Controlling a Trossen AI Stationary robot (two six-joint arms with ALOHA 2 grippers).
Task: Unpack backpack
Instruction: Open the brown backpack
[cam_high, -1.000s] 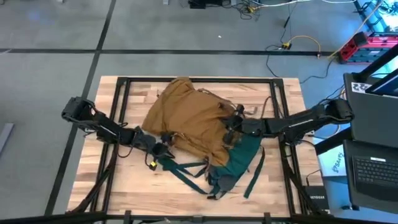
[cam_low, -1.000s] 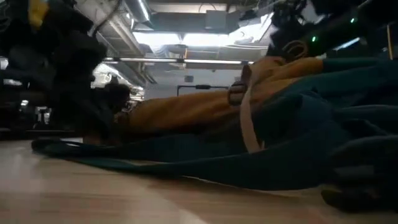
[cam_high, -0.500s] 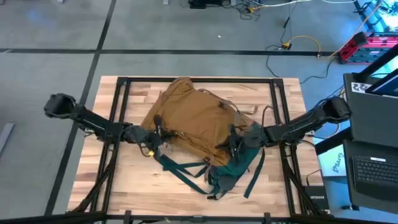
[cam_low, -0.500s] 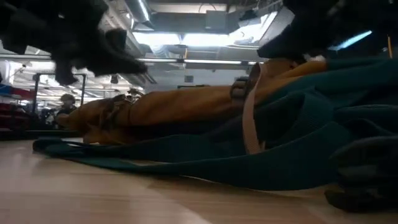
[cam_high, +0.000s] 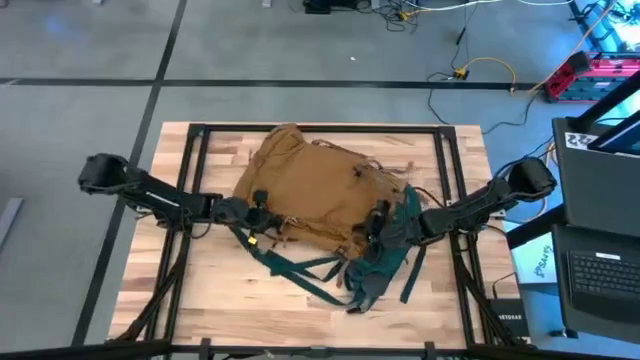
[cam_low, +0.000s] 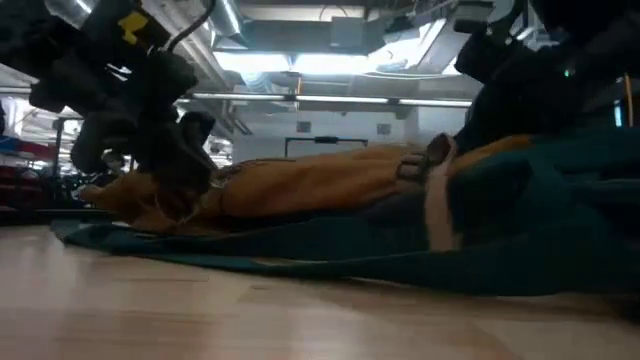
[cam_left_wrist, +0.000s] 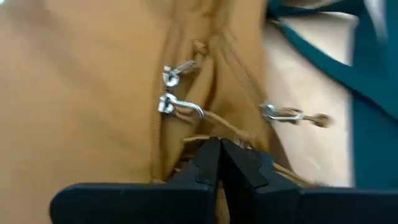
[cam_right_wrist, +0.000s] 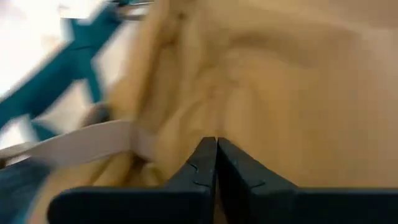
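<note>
High view: the backpack (cam_high: 320, 195) lies flat across the middle of the table (cam_high: 200, 290), tan body toward the far edge, teal straps (cam_high: 300, 268) trailing toward the near edge.
Backpack state: no opening shows and nothing has been taken out; unpacking looks barely begun.
Left gripper: the left gripper (cam_high: 256, 222) sits at the tan fabric's left near edge, fingers pressed together at the zip seam; the left wrist view shows metal zip pulls (cam_left_wrist: 177, 106) just beyond the tips, with thin tan cord running toward them. Whether a cord is pinched cannot be told.
Likely reason: the placement suggests it is working on the zip line to open the bag.
Right gripper: the right gripper (cam_high: 376, 228) is at the right near corner, where tan cloth meets the teal base (cam_high: 385, 258), fingers clenched against the fabric; a grasp cannot be confirmed.
Likely reason: it appears set to steady the bag so the zip can be drawn against resistance.
Low view: the bag lies slumped and low on the wood, a pale webbing strap (cam_low: 436, 205) crossing it.
</note>
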